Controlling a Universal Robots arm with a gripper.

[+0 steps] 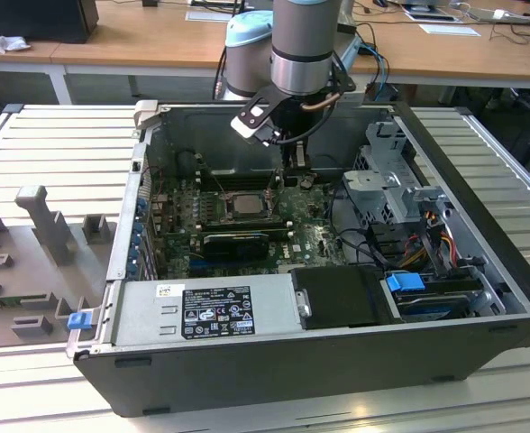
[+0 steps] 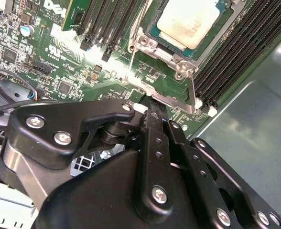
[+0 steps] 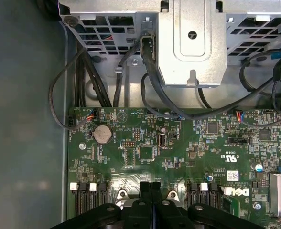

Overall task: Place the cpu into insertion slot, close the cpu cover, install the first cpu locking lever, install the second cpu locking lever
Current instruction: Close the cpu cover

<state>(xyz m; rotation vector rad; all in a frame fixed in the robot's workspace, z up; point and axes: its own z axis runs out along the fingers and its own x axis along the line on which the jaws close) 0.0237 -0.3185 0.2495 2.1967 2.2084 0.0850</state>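
Your gripper point(image 1: 295, 164) hangs inside the open computer case point(image 1: 337, 365). In the first wrist view its two black fingers point(image 3: 144, 191) are pressed flat together, with nothing visible between them. In the second wrist view the closed fingertips point(image 2: 154, 114) sit at a bright metal bar point(image 2: 171, 98) by the corner of the insertion slot point(image 1: 222, 204); you cannot tell whether they touch it. Just beyond the tips lies the cpu point(image 2: 188, 21), pale face up and seated in the slot, with the dull silver cpu cover point(image 2: 169, 51) lying flat around it. A thin locking lever point(image 2: 132, 57) runs alongside the socket, near the tips; you cannot tell if it is latched. Black memory slots point(image 2: 236, 52) flank the socket on both sides. On the gripper's other side, the green motherboard point(image 3: 145, 148) runs out to a grey metal drive cage point(image 3: 193, 43) and black cables point(image 3: 155, 90).
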